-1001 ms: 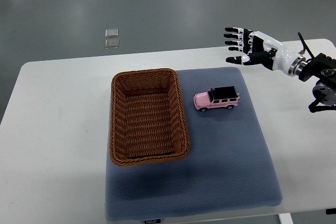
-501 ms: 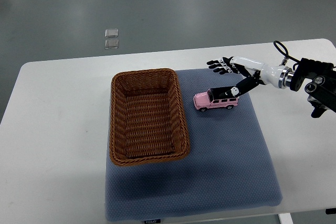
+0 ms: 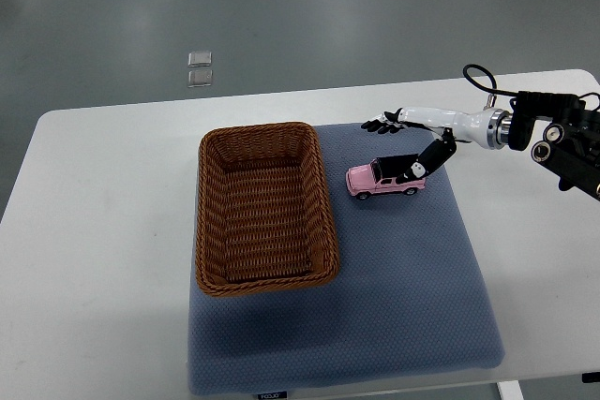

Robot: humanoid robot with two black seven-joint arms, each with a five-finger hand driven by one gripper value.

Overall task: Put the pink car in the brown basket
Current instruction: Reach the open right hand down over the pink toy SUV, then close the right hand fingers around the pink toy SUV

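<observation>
Right hand reaches in from the right edge and sits over the rear of the pink car. Its fingers are spread and extended flat toward the far side of the car, apart from it; the thumb hangs down on the near side, its tip on or just above the black roof. Contact cannot be confirmed from this view. Nothing is enclosed, so the hand is open with no grasp on the car. The pink car stands upright on its wheels on the blue-grey mat, nose pointing left, to the right of the brown basket with a clear strip of mat between car and basket rim. Car body is pink with a black roof and dark windows, boxy off-road shape. The basket is woven wicker, rectangular, long side running near to far, resting on the left part of the mat with its left rim about at the mat's left edge. Open mat lies in front of the car, toward the near edge, and to its right. The mat sits on the white bench, which has bare surface on the left and right sides. The right forearm's white shell and black wrist housing hang above the bench's far right corner. Two small clear squares lie on the grey floor beyond the bench.
</observation>
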